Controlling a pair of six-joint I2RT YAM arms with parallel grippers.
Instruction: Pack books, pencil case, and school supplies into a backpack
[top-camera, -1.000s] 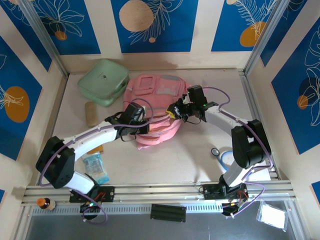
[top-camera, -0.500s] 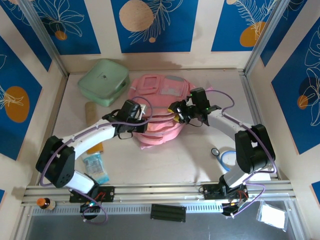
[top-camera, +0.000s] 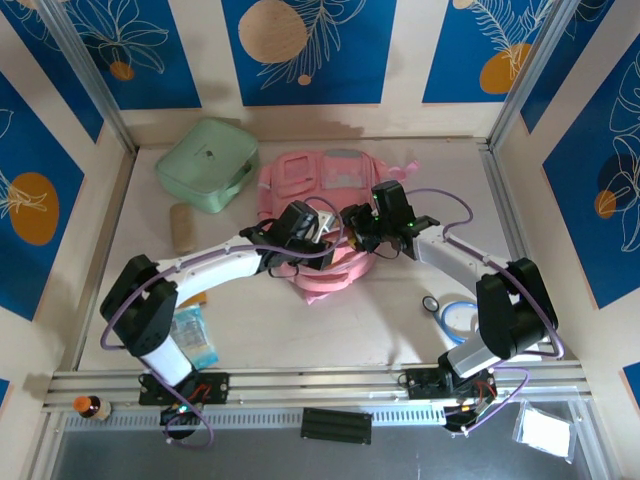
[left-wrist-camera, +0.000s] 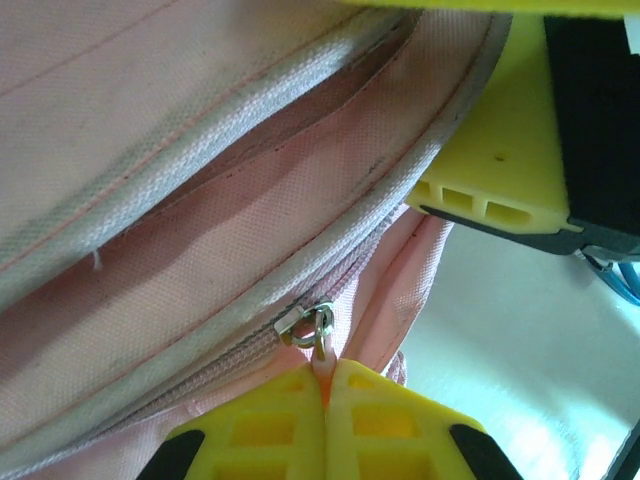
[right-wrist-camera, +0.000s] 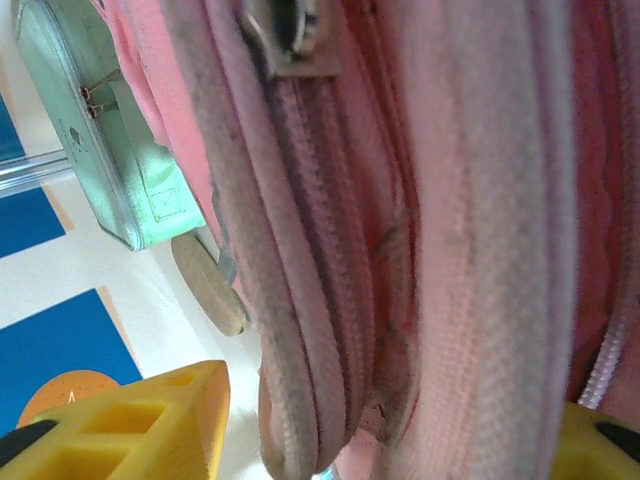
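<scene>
left hand (left-wrist-camera: 326, 370) clenched on the zipper pull (left-wrist-camera: 320, 338); right hand (right-wrist-camera: 392, 400) spread astride the backpack (top-camera: 315, 178); draw steadily along the teeth.

The backpack (top-camera: 305, 180) lies mid-table, toward the back wall. A square zip case (top-camera: 203, 163) sits just beside it, to its left and slightly behind. The pencil case (top-camera: 181, 227) lies in front of that case, left of the backpack and apart from it. A packet (top-camera: 190, 337) lies at the front left, by the left arm's base. The left gripper (top-camera: 322, 228) and right gripper (top-camera: 352, 222) sit side by side over the backpack's near half.
</scene>
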